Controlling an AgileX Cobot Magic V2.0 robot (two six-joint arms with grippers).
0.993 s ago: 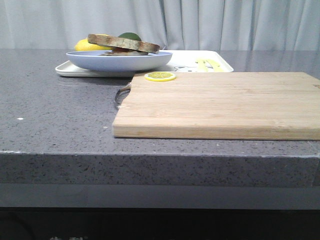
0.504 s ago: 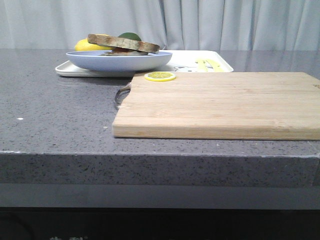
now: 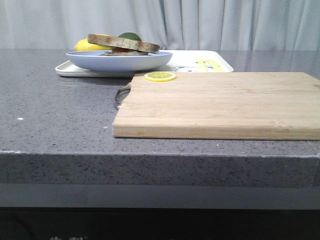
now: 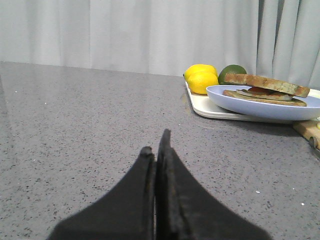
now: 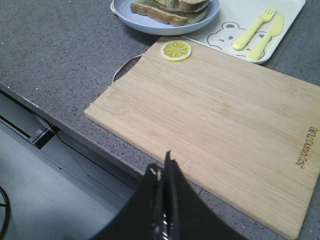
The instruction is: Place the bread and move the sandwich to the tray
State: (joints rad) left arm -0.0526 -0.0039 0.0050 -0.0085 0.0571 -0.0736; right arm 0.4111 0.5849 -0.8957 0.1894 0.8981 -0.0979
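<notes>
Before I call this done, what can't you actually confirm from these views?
- Sandwich filling: front view is edge-on and the top slice covers it; the right wrist view's edge cuts it.
- Tray far side: the blue plate hides it in the front view.
- Both arms: absent from the front view.
- Lime: mostly behind the bread in the left wrist view.

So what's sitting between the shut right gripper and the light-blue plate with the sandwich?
The right wrist view shows the pale wooden cutting board between the right gripper and the plate, with a yellow lemon slice at the board's far corner.
</notes>
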